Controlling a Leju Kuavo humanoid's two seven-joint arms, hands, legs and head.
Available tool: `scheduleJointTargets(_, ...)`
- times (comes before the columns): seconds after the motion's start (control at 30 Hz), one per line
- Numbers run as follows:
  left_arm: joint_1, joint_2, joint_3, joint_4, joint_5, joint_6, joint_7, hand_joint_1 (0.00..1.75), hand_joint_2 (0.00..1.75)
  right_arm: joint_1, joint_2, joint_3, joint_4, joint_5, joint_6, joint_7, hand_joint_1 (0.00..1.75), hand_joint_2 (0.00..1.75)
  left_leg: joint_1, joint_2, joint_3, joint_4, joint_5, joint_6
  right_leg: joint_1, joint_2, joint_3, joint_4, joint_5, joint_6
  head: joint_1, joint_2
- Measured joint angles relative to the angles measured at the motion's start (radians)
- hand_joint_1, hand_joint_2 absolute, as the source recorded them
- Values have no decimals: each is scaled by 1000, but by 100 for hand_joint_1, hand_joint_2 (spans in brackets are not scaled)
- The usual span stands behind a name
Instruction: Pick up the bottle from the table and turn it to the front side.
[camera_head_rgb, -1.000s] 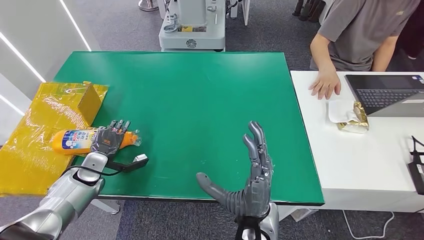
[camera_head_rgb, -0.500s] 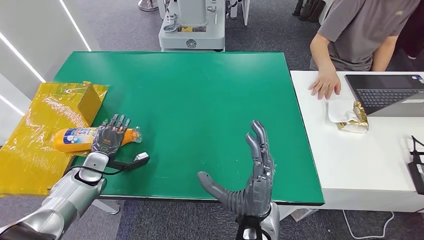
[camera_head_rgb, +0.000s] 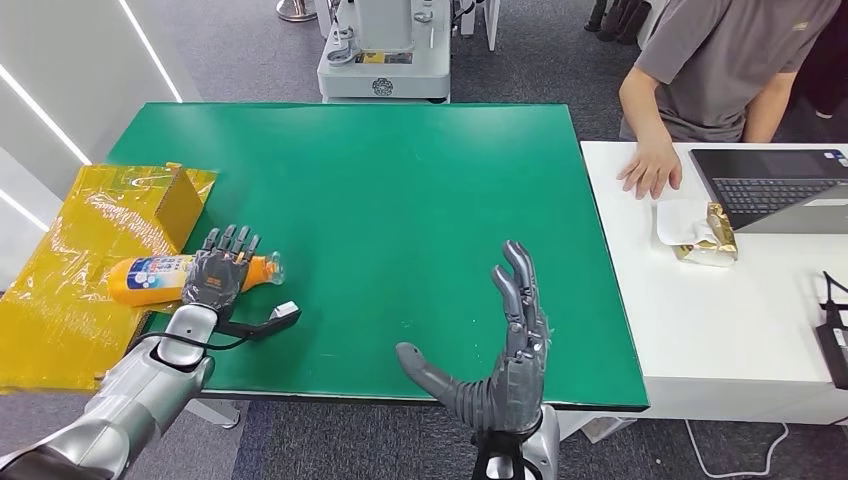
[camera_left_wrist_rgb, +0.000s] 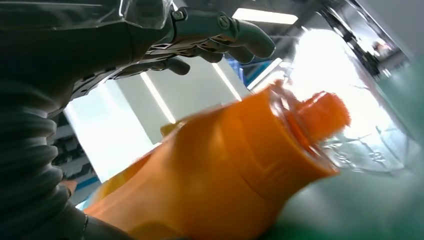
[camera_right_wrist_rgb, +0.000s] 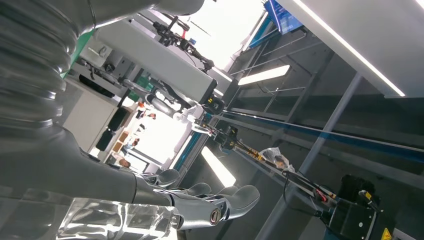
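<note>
Bottle (camera_head_rgb: 150, 279) — orange, lying on its side at the green table's (camera_head_rgb: 400, 200) left edge, partly on yellow plastic (camera_head_rgb: 60, 300). The left hand (camera_head_rgb: 213, 276) rests over it, fingers apart, not gripping. The right hand (camera_head_rgb: 505, 350) is raised — fingers spread, holding nothing.

Left hand (camera_head_rgb: 213, 277) nudged bottle (camera_head_rgb: 150, 279) slightly forward.

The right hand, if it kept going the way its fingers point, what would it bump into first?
Probably nothing soon: the right hand is open, fingers pointing mostly up over bare green table. Depth is hard to judge.
</note>
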Motion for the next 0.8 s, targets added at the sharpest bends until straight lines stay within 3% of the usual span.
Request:
scheduleJointTargets(0.13, 47, 6, 81, -111, -3, 116, 15, 0, 175, 0, 0, 0, 0, -4, 0, 0, 0, 175, 0, 0, 0, 0, 0, 0, 0, 0, 0, 0, 0, 0, 0, 0)
scheduleJointTargets(0.37, 172, 20, 302, -444, -6, 125, -100, 0, 175, 0, 0, 0, 0, -23, 0, 0, 0, 175, 0, 1, 0, 0, 0, 0, 0, 1, 0, 0, -1, 0, 0, 0)
scheduleJointTargets(0.47, 223, 2, 431, -599, 1, 127, -266, 0, 175, -1, 0, 0, 0, -35, 0, 0, 0, 175, 0, 1, 0, 0, 0, 0, 0, 1, 0, 0, -1, 0, 0, 0)
scheduleJointTargets(0.57, 250, -54, 608, -735, 32, 128, -560, 0, 175, -2, 0, 1, 1, -47, 0, 0, 0, 175, 0, 0, 0, 0, 0, 0, 0, 0, 0, 0, -1, 0, 0, 0)
scheduleJointTargets(0.63, 257, -105, 731, -805, 69, 128, -713, 0, 175, -3, 0, 2, 2, -54, 0, 0, 0, 175, 0, 1, 0, 0, 0, 0, 0, 1, 0, 0, -1, 0, 0, 0)
scheduleJointTargets(0.7, 259, -145, 818, -859, 109, 128, -780, 0, 175, -3, 0, 3, 3, -59, 0, 0, 0, 175, 0, 0, 0, 0, 0, 0, 0, 0, 0, 0, -1, 0, 0, 0)
scheduleJointTargets(0.8, 263, -182, 870, -919, 154, 128, -795, 0, 175, -4, 0, 3, 4, -60, 0, 0, 0, 175, 0, -2, -1, 0, 0, 0, 0, -3, 0, 0, -1, 0, 0, 0)
